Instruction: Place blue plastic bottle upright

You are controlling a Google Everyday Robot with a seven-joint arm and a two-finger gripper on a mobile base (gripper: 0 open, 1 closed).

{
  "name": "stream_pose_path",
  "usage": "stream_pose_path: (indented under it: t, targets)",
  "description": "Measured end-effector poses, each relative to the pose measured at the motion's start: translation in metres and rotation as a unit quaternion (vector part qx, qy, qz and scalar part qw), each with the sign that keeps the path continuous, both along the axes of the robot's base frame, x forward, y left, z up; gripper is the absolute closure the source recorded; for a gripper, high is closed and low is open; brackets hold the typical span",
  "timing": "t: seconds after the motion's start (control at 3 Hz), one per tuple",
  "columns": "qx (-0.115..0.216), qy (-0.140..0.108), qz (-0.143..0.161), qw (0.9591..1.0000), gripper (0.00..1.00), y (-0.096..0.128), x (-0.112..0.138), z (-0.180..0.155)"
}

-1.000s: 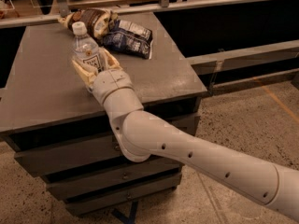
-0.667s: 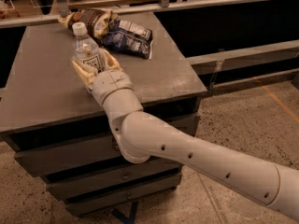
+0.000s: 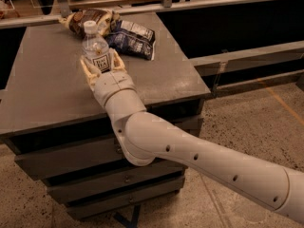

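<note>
The blue plastic bottle is small and clear, with a white cap and a white label. It stands nearly upright on the grey cabinet top, near the middle. My gripper reaches in from the front edge and is open around the bottle's lower half. One cream finger is on its left and the other on its right. The bottle's base is hidden behind the wrist.
A brown snack bag and a dark blue snack bag lie just behind the bottle at the back of the top. A shelf rail runs behind. Drawers sit below the top. Speckled floor lies to the right.
The bottle and gripper have shifted slightly to the right, and the bottle's cap now stands straighter above its body.
</note>
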State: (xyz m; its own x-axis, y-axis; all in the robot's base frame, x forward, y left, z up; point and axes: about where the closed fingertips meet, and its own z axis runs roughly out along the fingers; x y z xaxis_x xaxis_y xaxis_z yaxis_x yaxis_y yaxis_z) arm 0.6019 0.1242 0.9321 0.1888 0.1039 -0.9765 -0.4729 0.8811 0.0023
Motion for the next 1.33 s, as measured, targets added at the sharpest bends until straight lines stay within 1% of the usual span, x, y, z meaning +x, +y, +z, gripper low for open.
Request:
stream_pose_path:
  t: [0.33,0.67,1.0,1.33]
  targets:
    - [-0.006,0.005,0.008,0.9999,0.0,0.001,0.0,0.002]
    - [-0.016,0.011,0.016,0.9997,0.0,-0.003,-0.006,0.008]
    - [-0.027,0.029,0.022,0.999,0.0,-0.013,-0.031,0.026]
    - [-0.027,0.029,0.022,0.999,0.0,-0.013,-0.031,0.026]
